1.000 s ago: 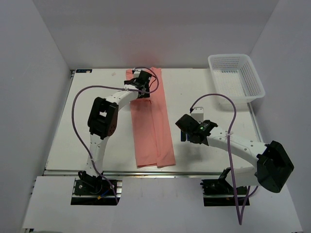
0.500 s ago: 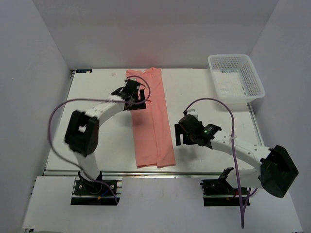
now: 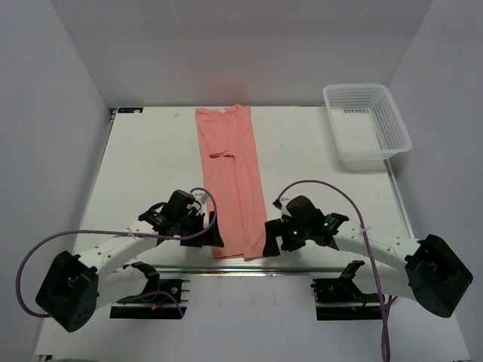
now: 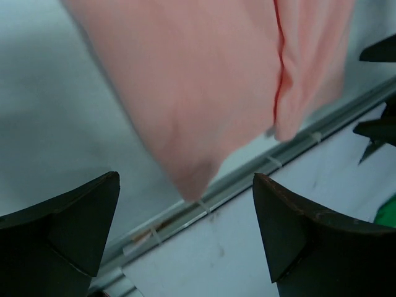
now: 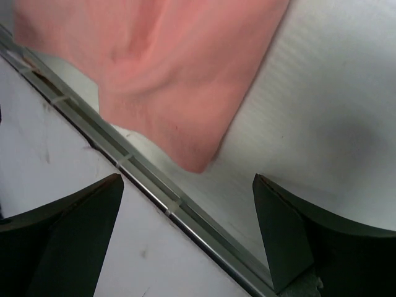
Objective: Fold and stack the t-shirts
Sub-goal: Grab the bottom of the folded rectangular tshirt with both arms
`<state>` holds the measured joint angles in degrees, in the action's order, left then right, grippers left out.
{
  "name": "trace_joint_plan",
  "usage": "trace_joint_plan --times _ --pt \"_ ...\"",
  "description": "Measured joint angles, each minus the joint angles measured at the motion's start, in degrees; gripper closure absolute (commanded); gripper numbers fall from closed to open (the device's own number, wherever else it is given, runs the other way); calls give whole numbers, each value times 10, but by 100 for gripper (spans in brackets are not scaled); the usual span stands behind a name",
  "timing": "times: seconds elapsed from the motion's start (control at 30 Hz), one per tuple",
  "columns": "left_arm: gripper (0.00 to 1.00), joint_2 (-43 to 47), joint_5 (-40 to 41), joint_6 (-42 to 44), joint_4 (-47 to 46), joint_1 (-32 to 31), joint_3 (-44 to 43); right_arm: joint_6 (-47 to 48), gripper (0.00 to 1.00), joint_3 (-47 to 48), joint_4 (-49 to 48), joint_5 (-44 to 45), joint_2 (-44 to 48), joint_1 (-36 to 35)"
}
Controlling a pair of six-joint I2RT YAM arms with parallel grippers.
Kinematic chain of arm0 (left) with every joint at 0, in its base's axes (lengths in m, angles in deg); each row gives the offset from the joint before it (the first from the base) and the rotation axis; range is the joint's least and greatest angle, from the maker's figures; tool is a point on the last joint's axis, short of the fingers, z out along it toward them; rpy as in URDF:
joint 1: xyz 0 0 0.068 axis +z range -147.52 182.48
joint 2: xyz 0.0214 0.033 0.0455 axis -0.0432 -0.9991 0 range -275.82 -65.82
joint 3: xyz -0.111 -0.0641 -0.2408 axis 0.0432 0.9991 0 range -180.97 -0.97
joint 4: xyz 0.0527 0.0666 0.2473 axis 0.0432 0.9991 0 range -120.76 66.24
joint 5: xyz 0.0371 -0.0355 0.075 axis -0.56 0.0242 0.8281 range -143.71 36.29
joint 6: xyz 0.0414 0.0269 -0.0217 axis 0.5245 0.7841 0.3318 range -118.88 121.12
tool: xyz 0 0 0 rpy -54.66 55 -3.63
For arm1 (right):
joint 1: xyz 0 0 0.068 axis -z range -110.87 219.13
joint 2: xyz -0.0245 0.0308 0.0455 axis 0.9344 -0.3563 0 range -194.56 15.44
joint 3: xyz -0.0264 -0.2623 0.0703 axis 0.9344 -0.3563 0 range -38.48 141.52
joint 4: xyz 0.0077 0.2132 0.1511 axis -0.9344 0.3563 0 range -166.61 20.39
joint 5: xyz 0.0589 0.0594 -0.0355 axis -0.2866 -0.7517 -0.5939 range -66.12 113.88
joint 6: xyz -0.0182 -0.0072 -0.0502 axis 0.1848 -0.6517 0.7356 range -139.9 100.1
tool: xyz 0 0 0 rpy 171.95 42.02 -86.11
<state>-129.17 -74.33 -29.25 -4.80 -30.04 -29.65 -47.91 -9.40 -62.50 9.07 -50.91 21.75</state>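
Note:
The salmon-pink t-shirt point(image 3: 232, 181) lies flat as a long narrow strip, folded lengthwise, running from the table's back edge to its front edge. My left gripper point(image 3: 215, 240) is open and empty, low beside the strip's near left corner point(image 4: 192, 179). My right gripper point(image 3: 268, 245) is open and empty, low beside the strip's near right corner point(image 5: 195, 158). In both wrist views the corner of the cloth lies just ahead of the spread fingers, not between them.
A white plastic mesh basket point(image 3: 367, 124) stands at the back right of the table. A metal rail point(image 5: 154, 192) runs along the table's front edge, right under both grippers. Purple cables loop from both arms.
My left arm has swung from the shirt's far collar end down to its near left corner. My right gripper has moved forward and left to the near right corner.

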Motion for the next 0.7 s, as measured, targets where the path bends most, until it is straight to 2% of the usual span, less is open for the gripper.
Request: trace_joint_plan --times 0.17,0.43,0.53,0.57,0.63,0.67,0.7 --pt "10 54 -13 -24 32 -23 26 -30 9 -45 -39 -35 23 0" --pt "20 57 -35 -64 -7 -50 74 -83 12 -68 -107 -38 20 0" --pt "33 57 -32 -77 -25 -60 81 -98 16 -75 -125 -38 18 0" --pt "42 55 -28 -79 -28 -63 84 -102 22 -76 -128 -38 17 0" --pt "50 50 -18 -85 -35 -67 88 -108 26 -79 -132 -37 13 1" --pt "59 47 -14 -89 -36 -68 90 -111 31 -80 -138 -38 12 1" --pt "63 45 -10 -93 -38 -70 91 -112 36 -82 -143 -38 9 1"
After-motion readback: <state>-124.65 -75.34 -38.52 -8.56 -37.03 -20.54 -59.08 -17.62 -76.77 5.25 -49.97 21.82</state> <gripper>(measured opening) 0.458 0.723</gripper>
